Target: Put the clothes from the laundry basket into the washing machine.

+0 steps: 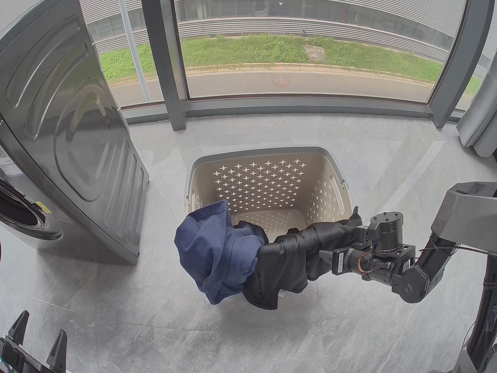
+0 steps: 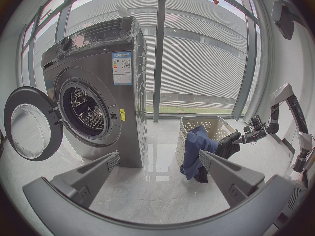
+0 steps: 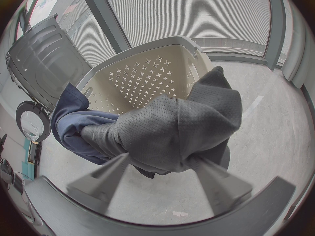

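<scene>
A beige laundry basket (image 1: 264, 152) (image 2: 210, 118) (image 3: 137, 49) stands on the floor by the window. My right gripper (image 1: 346, 244) (image 3: 160, 164) (image 2: 241, 140) is closing on a dark grey garment (image 1: 290, 260) (image 3: 177, 125) (image 2: 229, 145) at the basket's near side. A blue garment (image 1: 217, 249) (image 2: 197, 145) (image 3: 69, 122) is tangled with it, and both hang over the near rim. The washing machine (image 1: 67, 130) (image 2: 98, 82) stands to the left with its round door (image 2: 31, 123) swung open and its drum (image 2: 87, 110) showing. My left gripper (image 1: 39, 338) (image 2: 158, 159) is open and empty, low at the left.
Window frames (image 1: 165, 53) and a sill run behind the basket. A curtain (image 1: 481, 120) hangs at the far right. Bare tiled floor (image 1: 155, 312) lies between the basket and the machine's front.
</scene>
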You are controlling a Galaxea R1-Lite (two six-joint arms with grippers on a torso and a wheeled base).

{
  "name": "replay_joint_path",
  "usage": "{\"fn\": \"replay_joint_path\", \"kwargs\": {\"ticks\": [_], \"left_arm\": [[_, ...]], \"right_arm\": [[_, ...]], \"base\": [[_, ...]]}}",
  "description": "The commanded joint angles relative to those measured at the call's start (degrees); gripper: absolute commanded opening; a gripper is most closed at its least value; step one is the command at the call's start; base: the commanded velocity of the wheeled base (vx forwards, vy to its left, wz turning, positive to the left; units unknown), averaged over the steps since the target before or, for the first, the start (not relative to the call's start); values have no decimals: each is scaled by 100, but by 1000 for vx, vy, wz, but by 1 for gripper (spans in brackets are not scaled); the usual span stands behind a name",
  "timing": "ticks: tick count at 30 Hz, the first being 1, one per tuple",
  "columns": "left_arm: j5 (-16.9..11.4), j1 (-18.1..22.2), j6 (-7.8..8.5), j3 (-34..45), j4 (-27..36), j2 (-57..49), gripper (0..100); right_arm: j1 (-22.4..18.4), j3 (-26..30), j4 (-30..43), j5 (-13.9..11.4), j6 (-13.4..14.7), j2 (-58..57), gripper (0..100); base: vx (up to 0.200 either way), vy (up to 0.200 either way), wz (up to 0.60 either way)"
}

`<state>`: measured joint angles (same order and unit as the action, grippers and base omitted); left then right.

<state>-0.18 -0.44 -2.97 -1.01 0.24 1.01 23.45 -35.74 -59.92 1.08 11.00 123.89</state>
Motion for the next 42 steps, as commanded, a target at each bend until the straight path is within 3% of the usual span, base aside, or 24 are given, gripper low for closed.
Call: {"fn": "replay_joint_path", "kwargs": {"ticks": [1,10,24,34,35,38,42], "left_arm": [[1,0,-1,92,2,-101,100],[1,0,-1,92,2,-101,100],[1,0,-1,92,2,-101,100],[1,0,-1,92,2,-101,100],[1,0,-1,92,2,-101,100],[1,0,-1,92,2,-101,100],[-8,0,-1,92,2,-101,100]], "right_arm": [[10,-29,-117,-12,-1,30,0],[72,129,-178,-38,8,-93,0],[344,955,-205,-3,17,-1552,0],[344,1175,-213,15,17,-1245,0],[344,1175,-213,23,25,-1166,100],[318,1131,-222,164,69,-999,100],[203,911,-301,173,69,-770,100]], "base": [[0,0,0],[0,0,0],[0,0,0],[0,0,0],[0,0,0],[0,0,0],[0,0,0]]}}
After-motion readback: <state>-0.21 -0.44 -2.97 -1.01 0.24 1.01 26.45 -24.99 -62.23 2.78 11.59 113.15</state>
